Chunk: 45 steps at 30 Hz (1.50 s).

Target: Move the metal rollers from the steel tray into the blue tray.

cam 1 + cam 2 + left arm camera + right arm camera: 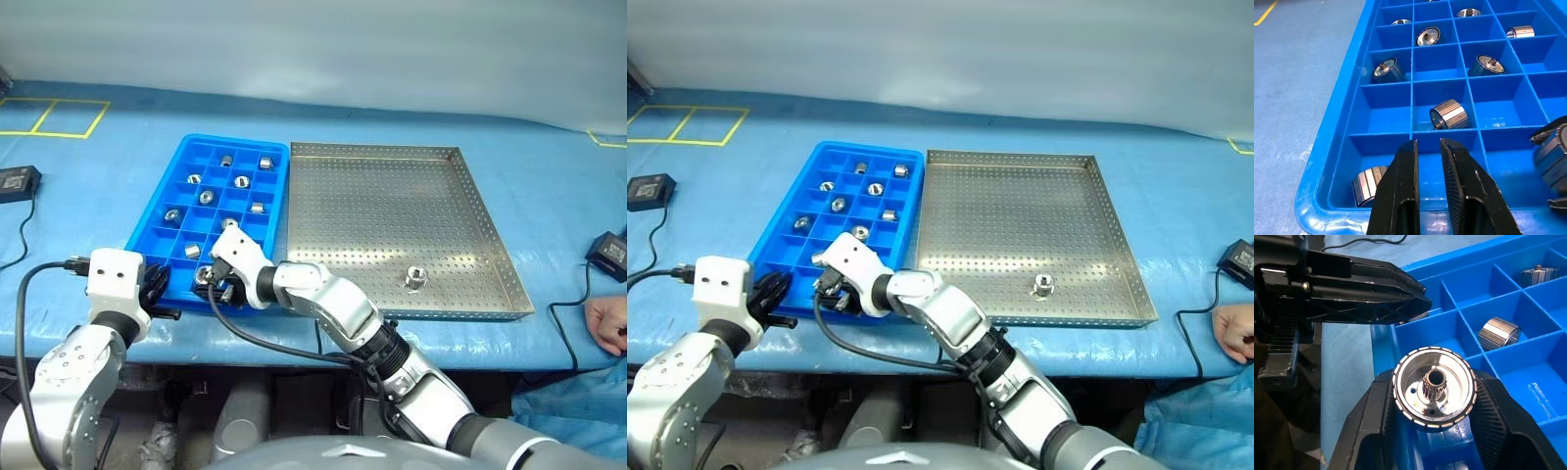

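Note:
The blue tray (154, 201) lies on the left with several metal rollers (207, 197) in its compartments. To its right, the steel tray (392, 215) has one roller (415, 277) near its front edge. My right gripper (1434, 396) reaches across to the blue tray's near row, shut on a ribbed metal roller (1449, 382) just above a compartment. Beside it, at the tray's near left corner, my left gripper (1428, 147) is shut and holds nothing. Its fingers (1405, 166) point over the near row, where a roller (1369, 183) lies.
Both trays rest on a blue-covered table. Black boxes with cables sit at the far left (17, 180) and far right (609, 253). A person's hand (607, 321) rests at the right edge. Yellow tape marks (59, 117) show at the back left.

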Each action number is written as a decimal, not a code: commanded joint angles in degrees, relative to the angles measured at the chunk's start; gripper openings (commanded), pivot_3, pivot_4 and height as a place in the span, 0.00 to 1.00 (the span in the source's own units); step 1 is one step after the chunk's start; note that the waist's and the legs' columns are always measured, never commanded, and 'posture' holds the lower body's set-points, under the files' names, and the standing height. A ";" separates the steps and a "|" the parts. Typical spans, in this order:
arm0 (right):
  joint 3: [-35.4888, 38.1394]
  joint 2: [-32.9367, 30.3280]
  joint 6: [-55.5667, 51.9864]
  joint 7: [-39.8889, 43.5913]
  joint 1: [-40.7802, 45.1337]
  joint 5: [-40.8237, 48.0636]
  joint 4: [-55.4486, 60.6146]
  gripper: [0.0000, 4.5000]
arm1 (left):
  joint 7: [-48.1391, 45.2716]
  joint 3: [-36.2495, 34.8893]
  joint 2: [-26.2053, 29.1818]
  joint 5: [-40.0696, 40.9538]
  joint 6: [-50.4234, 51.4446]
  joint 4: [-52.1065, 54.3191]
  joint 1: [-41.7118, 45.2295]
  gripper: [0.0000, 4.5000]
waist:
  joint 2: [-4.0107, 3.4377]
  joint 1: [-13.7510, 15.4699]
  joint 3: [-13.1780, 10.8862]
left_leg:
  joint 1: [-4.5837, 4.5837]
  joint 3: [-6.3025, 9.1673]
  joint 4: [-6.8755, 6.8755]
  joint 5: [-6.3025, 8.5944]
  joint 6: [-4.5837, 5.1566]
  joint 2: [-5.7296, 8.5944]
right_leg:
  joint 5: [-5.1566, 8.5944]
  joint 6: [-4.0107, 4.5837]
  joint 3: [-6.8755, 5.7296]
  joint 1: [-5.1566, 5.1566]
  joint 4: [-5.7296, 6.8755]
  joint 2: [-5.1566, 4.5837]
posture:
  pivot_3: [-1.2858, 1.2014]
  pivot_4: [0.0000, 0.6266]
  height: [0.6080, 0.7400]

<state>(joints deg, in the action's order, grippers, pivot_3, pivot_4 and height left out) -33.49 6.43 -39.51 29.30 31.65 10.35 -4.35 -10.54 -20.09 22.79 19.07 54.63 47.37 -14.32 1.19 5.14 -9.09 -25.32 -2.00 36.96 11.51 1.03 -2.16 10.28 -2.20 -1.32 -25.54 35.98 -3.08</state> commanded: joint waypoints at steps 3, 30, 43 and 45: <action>0.83 1.00 3.42 1.90 1.01 -0.43 1.60 0.68 | -0.30 0.76 0.41 0.06 -0.76 1.55 1.39 0.16 | 0.00 0.23 0.00 | -0.05 0.10 0.02 0.00 -0.01 0.00 | 0.02 0.04 -0.14 0.01 -0.01 0.00 | 0.63 0.24 1.00; 26.20 -32.81 -24.70 -7.99 -15.00 -4.73 36.37 0.74 | -19.56 27.25 -3.62 5.90 -12.61 -16.96 21.95 0.16 | -0.01 -3.58 0.00 | -0.31 0.07 0.21 -0.20 0.35 0.39 | 0.11 0.15 -0.48 0.27 0.04 -0.14 | 0.52 0.24 1.00; 31.87 -27.09 -31.51 -15.00 -19.00 -4.83 34.00 0.74 | -21.72 30.82 -5.14 5.88 -14.51 -21.36 24.74 0.16 | -0.03 -5.33 0.01 | -0.30 0.11 0.27 -0.22 0.38 0.40 | 0.08 0.10 -0.42 0.32 0.08 -0.11 | 0.50 0.24 1.00; 31.80 -26.38 -31.82 -15.50 -19.45 -4.77 33.74 0.74 | -21.59 31.02 -5.18 5.81 -14.63 -21.40 24.76 0.16 | -0.03 -5.76 0.01 | -0.28 0.13 0.29 -0.23 0.39 0.41 | 0.06 0.07 -0.40 0.34 0.08 -0.12 | 0.50 0.24 1.00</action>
<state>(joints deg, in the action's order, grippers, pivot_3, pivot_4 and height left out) -2.89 -20.23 -70.88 14.55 12.29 5.43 28.79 -31.96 10.55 18.03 24.84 41.37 24.92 9.77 1.16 -0.62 -9.08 -25.60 -1.84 37.26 11.28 1.43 -1.75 10.33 -2.15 -1.71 -25.19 36.06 -3.20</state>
